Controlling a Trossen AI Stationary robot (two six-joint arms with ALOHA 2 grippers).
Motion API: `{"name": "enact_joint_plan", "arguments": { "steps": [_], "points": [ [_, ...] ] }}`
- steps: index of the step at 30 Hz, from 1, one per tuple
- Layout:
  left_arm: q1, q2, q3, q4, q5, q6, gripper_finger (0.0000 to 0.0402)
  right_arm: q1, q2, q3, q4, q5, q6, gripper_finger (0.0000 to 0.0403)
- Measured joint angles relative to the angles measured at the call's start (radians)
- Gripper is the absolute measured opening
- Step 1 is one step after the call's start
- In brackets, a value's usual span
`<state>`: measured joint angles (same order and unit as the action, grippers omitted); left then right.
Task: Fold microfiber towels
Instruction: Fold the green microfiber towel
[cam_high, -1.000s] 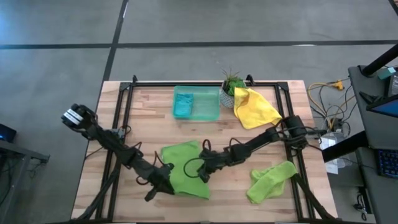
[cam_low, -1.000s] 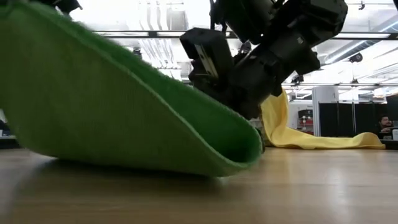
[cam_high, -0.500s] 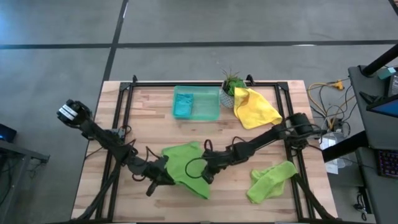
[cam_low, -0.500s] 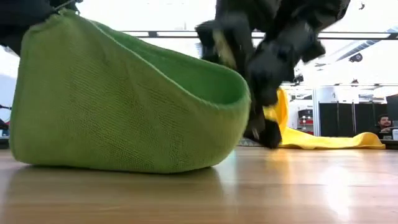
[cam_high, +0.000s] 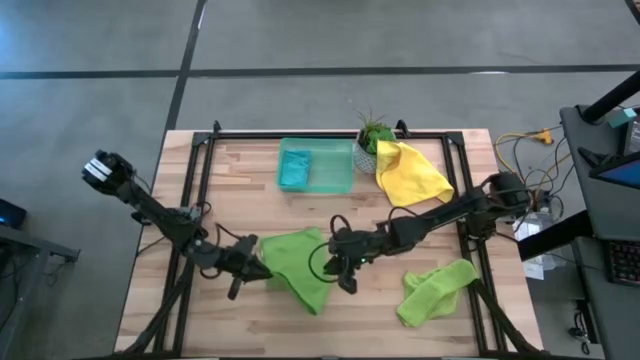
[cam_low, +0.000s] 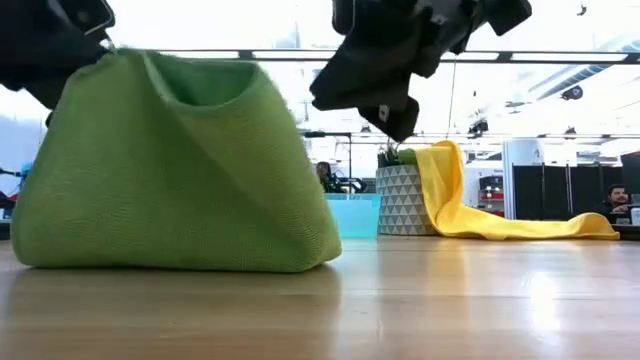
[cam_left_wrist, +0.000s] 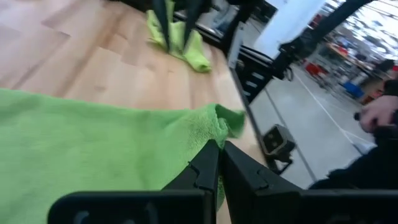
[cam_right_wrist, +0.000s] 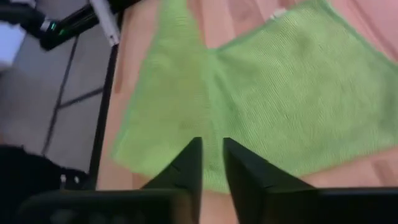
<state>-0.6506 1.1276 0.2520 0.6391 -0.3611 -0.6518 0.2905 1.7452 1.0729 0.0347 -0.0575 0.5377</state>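
A lime green towel (cam_high: 300, 265) lies mid-table with its near part raised off the wood; the low view (cam_low: 170, 170) shows it standing as a tall fold. My left gripper (cam_high: 252, 266) is shut on its left side. My right gripper (cam_high: 342, 268) hovers just right of the towel and above it (cam_low: 385, 95), fingers slightly apart and empty. A second lime green towel (cam_high: 435, 290) lies crumpled at the near right. A yellow towel (cam_high: 410, 172) is draped against a plant pot. A teal-blue towel (cam_high: 293, 172) lies in the tray. My left gripper pinches the lime green towel at a corner of its edge (cam_left_wrist: 219, 124) between its two fingers, coming from the table's left. That corner is lifted (cam_low: 95, 60); the cloth hangs slack below it, and its lower fold (cam_low: 170, 262) rests on the table.
A translucent green tray (cam_high: 335, 170) stands at the far middle, with a potted plant (cam_high: 372, 135) to its right. A black frame rail (cam_high: 190, 200) runs along the table's left side and another (cam_high: 470, 200) along the right. Bare wood lies at the near middle (cam_high: 360, 320).
My left gripper has carried its towel corner up and toward the table's far-left. My right gripper has let go of the towel and risen clear. The towel has gone from a low slanting flap to a tall upright fold, its right side dropped to the table.
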Motion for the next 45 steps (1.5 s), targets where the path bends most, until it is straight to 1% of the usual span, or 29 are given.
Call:
{"name": "enact_joint_plan", "arguments": {
  "steps": [2,4,6,8,11,14,16,20,22,25,28,31,35,38,40,42,45],
  "points": [
    [0.001,-0.005,-0.008,0.001,-0.026,0.000,0.0000,0.015,-0.003,0.000,-0.001,0.008,-0.083,0.0098],
    [0.002,-0.005,-0.012,0.001,-0.045,0.000,0.0000,0.037,0.005,0.000,-0.001,0.041,-0.168,0.0136],
    [0.002,-0.002,-0.012,0.004,-0.051,-0.001,0.0000,0.063,0.020,0.002,0.004,0.101,-0.249,0.0175],
    [0.003,-0.002,-0.012,0.001,-0.070,-0.028,0.0000,0.091,0.040,0.010,0.005,0.182,-0.296,0.0207],
    [0.006,-0.002,-0.020,-0.003,-0.103,-0.080,0.0000,0.134,0.071,0.023,0.007,0.292,-0.377,0.0243],
    [0.010,-0.003,-0.024,-0.001,-0.124,-0.133,0.0000,0.176,0.111,0.043,0.008,0.406,-0.459,0.0262],
    [0.010,-0.003,-0.024,-0.001,-0.130,-0.153,0.0000,0.200,0.142,0.064,0.011,0.452,-0.501,0.0266],
    [0.010,-0.003,-0.024,0.012,-0.140,-0.155,0.0000,0.240,0.223,0.129,0.090,0.483,-0.567,0.0262],
    [0.010,-0.003,-0.024,0.014,-0.147,-0.156,0.0000,0.259,0.276,0.185,0.105,0.518,-0.600,0.0257],
    [0.010,-0.004,-0.024,0.015,-0.151,-0.157,0.0000,0.284,0.360,0.285,0.097,0.608,-0.647,0.0252],
    [0.010,-0.004,-0.024,0.018,-0.153,-0.158,0.0000,0.296,0.443,0.390,0.084,0.652,-0.693,0.0250],
    [0.010,-0.004,-0.024,0.027,-0.153,-0.158,0.0000,0.302,0.524,0.495,0.002,0.725,-0.720,0.0249],
    [0.010,-0.004,-0.024,0.034,-0.154,-0.158,0.0000,0.303,0.606,0.616,-0.150,0.831,-0.711,0.0249],
    [0.010,-0.004,-0.024,0.035,-0.154,-0.159,0.0000,0.303,0.641,0.686,-0.275,0.866,-0.657,0.0249],
    [0.010,-0.004,-0.025,0.035,-0.154,-0.168,0.0000,0.303,0.653,0.711,-0.332,0.867,-0.609,0.0249],
    [0.010,-0.004,-0.027,0.036,-0.153,-0.180,0.0000,0.303,0.661,0.728,-0.349,0.868,-0.568,0.0247],
    [0.010,-0.004,-0.030,0.034,-0.154,-0.181,0.0000,0.306,0.662,0.737,-0.349,0.868,-0.557,0.0240]
  ]
}}
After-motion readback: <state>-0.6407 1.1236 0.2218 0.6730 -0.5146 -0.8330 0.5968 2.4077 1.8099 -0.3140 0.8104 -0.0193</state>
